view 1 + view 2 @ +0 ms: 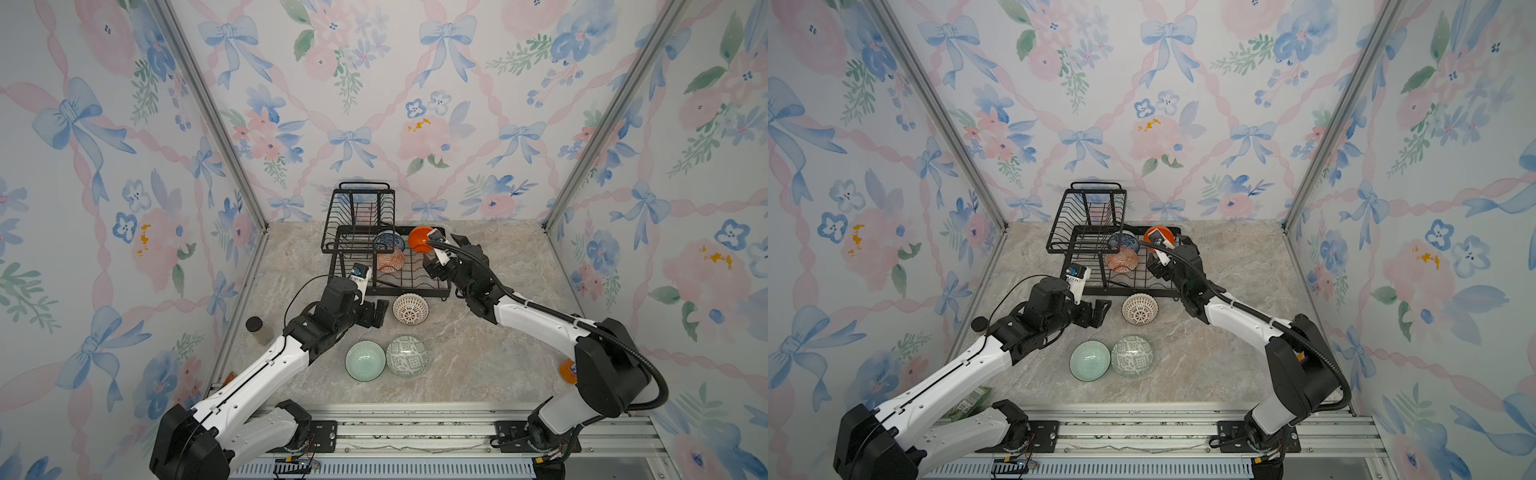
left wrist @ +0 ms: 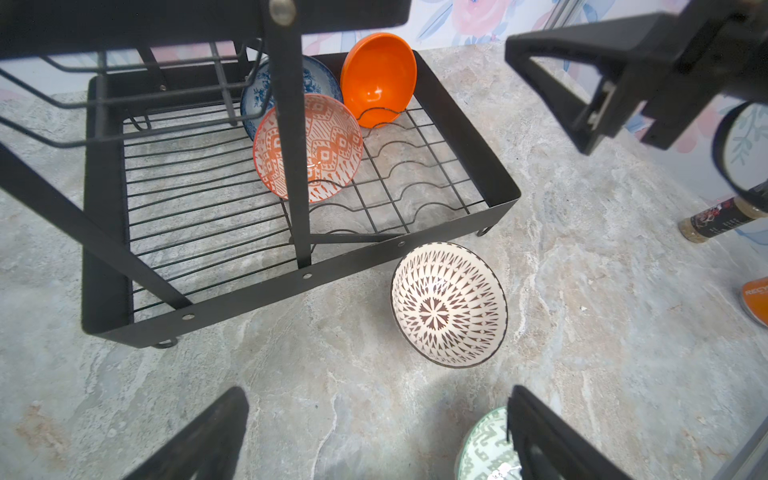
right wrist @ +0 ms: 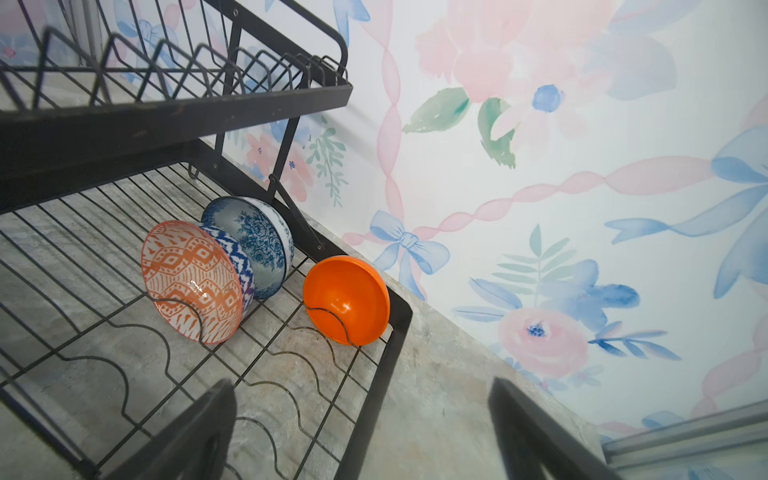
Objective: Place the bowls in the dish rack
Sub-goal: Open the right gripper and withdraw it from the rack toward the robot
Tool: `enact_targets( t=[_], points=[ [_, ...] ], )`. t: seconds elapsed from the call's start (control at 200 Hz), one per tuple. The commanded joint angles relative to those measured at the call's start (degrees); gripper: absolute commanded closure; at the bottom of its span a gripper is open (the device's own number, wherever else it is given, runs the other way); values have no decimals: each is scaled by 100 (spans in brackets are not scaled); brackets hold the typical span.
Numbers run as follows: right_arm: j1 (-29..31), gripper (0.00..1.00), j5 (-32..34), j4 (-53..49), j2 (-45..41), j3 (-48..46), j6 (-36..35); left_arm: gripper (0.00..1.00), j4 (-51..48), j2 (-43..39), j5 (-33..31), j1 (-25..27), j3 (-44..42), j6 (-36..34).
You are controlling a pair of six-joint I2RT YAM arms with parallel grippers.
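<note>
— Six bowls in all. How do they split?

— Three in the dish rack (image 2: 249, 296), three on the surface (image 1: 478, 353). All three racked ones stand on edge in the lower tray's wavy slots.

— Which three?

— One plain orange bowl (image 3: 345, 299) in the tray's far right corner. One orange-white geometric bowl (image 3: 191, 278) stands apart from it, and one blue-patterned bowl (image 3: 257, 241) sits close against that one's back.

— And the other three?

— One white lattice bowl (image 1: 410, 308) just in front of the tray's front rim. Nearer the arms' bases, one pale celadon bowl (image 1: 365, 360) and one grey-green geometric bowl (image 1: 407, 356) sit side by side with their rims touching.

— What about the two grippers?

— The left gripper (image 2: 376, 392) hangs over the surface just left of the white lattice bowl. Its fingers are spread wide with nothing between them. The right gripper (image 3: 361, 384) is over the right end of the lower tray, near the plain orange bowl but clear of it, and it is likewise spread and empty.

— Anything else?

— One dark-lidded jar (image 1: 258, 328) by the left wall, and one orange can (image 1: 567, 372) half hidden behind the right arm.
</note>
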State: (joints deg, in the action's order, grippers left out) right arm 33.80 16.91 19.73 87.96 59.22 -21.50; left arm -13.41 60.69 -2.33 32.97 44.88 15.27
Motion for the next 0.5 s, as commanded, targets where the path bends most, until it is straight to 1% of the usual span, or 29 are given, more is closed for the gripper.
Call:
enact_targets(
  t=[0.0,0.085,0.185,0.29,0.39,0.495],
  points=[
    [-63,3,226,-1224,-466,71,791,2,-7,69,-98,-10,32,86],
    [-134,3,130,-1847,-848,139,1305,2,-11,125,-144,-10,59,99],
    [-146,3,-9,-2471,-1282,178,1699,2,-12,176,-197,-9,67,107],
    [-189,3,178,-3220,-1617,356,2059,2,-10,182,-293,-11,68,143],
    [-329,3,64,-4091,-1756,677,2467,2,-18,189,-354,-10,82,152],
    [-454,3,-99,-4908,-1768,1000,2679,2,-18,197,-387,-19,106,149]
  ],
)
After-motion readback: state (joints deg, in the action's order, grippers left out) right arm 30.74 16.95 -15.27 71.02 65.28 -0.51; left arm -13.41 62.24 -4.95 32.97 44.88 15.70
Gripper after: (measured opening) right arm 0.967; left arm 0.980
